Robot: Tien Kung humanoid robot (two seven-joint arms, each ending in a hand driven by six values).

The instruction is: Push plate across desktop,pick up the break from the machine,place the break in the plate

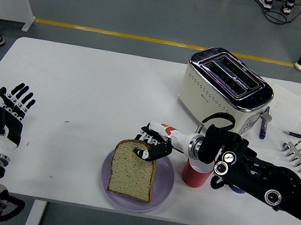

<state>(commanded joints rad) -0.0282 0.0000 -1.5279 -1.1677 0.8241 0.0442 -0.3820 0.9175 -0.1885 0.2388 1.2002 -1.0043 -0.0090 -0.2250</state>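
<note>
Lilac plate [160, 196] carries the bread slice [132, 169]; my right hand [154, 145] pinches its top edge, so I should release gently, lifting straight up.
</note>
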